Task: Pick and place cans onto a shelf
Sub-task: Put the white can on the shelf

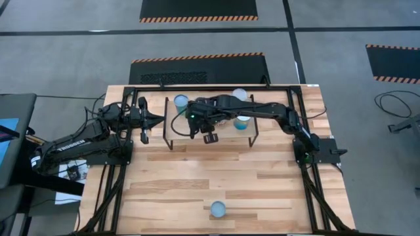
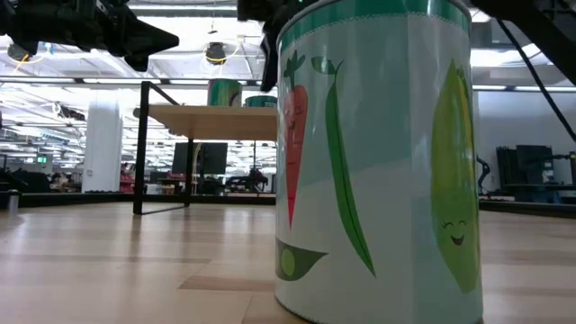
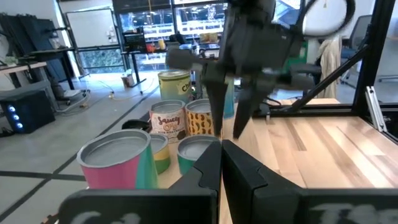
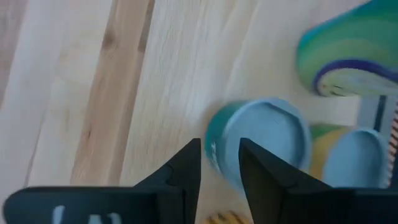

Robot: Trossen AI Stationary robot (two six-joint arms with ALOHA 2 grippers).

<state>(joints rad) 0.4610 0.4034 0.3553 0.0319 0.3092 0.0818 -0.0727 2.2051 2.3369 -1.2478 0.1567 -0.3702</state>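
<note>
The shelf (image 1: 230,139) stands at the table's far middle and also shows in the low view (image 2: 207,121). Several cans stand on its far part (image 1: 180,101) (image 1: 240,96) (image 3: 118,158). One can with a vegetable label stands alone on its base near the table's front edge (image 1: 217,209) (image 2: 378,153). My right gripper (image 4: 221,165) hangs over the shelf board (image 1: 200,124), pointing down, its fingers a little apart and empty, just beside a teal can's top (image 4: 267,143). My left gripper (image 3: 221,155) is shut and empty at the shelf's left end (image 1: 156,120).
A black frame (image 1: 298,98) rims the wood-plank table. The shelf's thin black legs (image 2: 142,148) stand on the tabletop. The table's middle and near part (image 1: 216,174) are bare wood apart from the lone can.
</note>
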